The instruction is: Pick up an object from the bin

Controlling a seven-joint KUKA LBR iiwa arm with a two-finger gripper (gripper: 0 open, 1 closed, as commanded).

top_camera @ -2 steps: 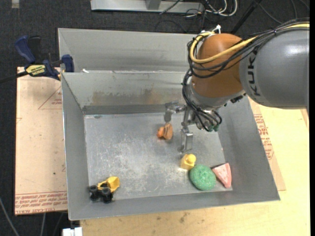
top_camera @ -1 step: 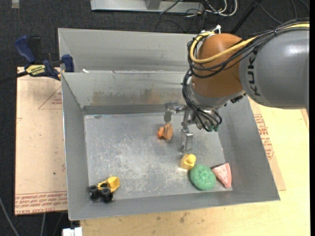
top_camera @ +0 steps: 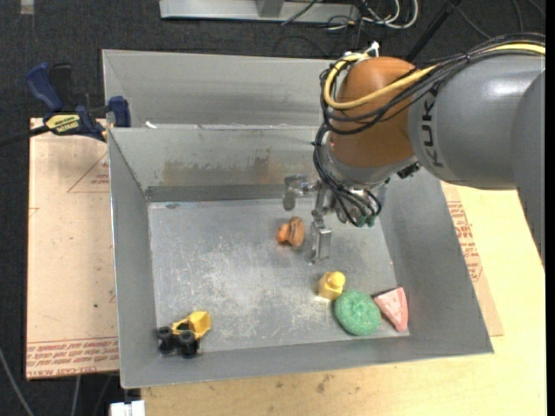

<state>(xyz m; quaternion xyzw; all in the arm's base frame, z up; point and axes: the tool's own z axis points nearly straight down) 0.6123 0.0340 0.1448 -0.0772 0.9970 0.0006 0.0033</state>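
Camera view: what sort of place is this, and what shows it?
Probably a robotics lab or test cell: a KUKA arm reaches into a grey metal bin holding small toys, like a yellow toy vehicle, and loose cables lie on the floor behind.

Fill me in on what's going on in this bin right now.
The arm reaches in from the right, and its gripper is low over the middle of the grey bin, beside a small orange-brown thing. Nothing looks lifted yet. A yellow piece, a green lump and a pink wedge lie front right, and a yellow-and-black toy vehicle front left.
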